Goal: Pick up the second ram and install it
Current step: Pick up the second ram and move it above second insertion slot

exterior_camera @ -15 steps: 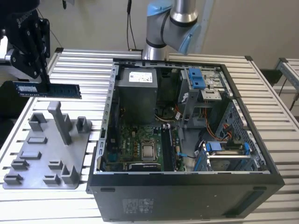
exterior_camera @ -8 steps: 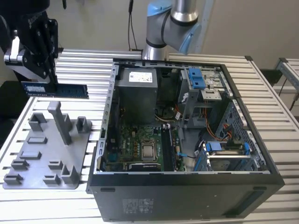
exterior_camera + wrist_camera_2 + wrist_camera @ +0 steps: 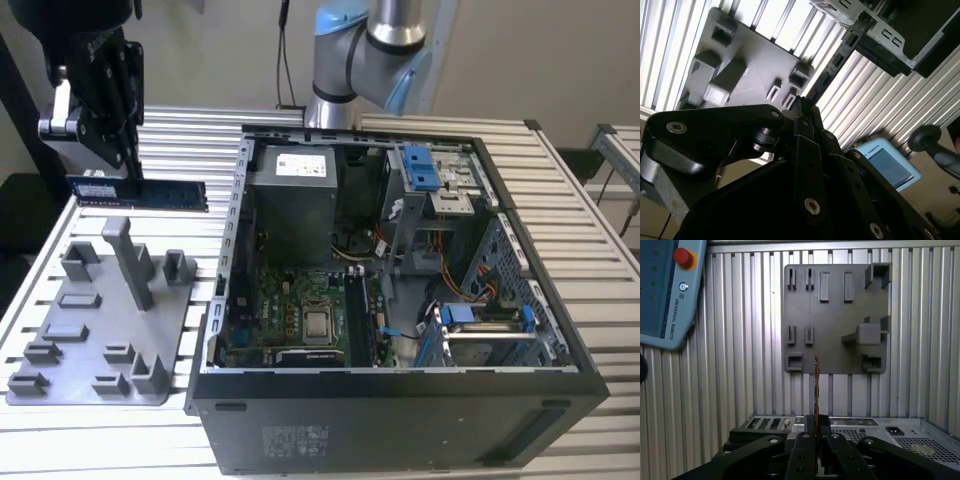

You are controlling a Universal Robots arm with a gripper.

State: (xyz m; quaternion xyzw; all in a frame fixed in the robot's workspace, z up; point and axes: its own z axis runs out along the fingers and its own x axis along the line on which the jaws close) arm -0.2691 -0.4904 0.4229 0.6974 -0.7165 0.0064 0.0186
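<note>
While clamped between the closed-in fingers of the gripper (image 3: 130,172), hangs in the air at the exterior view's left: the second ram (image 3: 165,193), a dark-blue stick with a pale label toward one end. Gripped from above, near mid-length, jaws pressed on its two flat faces. Stands on edge, long axis level with the ribbed aluminium table (image 3: 600,290) and running across the exterior view from left to right. Sits above the far edge of the grey fixture tray (image 3: 90,340), clear of its upright posts, touching nothing but the fingers. Shows edge-on in the first wrist view, as a thin line reaching out from the fingertips toward the tray.

Only a short gap from the open computer case (image 3: 560,385), off toward the exterior view's right. Inside, on the case floor, the motherboard (image 3: 290,300), with what look like memory slots (image 3: 362,315) just beside the processor socket, long axis running near to far in that view. By that reading, roughly crosswise to the stick's present heading. Judging from this: picked up and free of the tray, not yet over the case, not yet installed.
</note>
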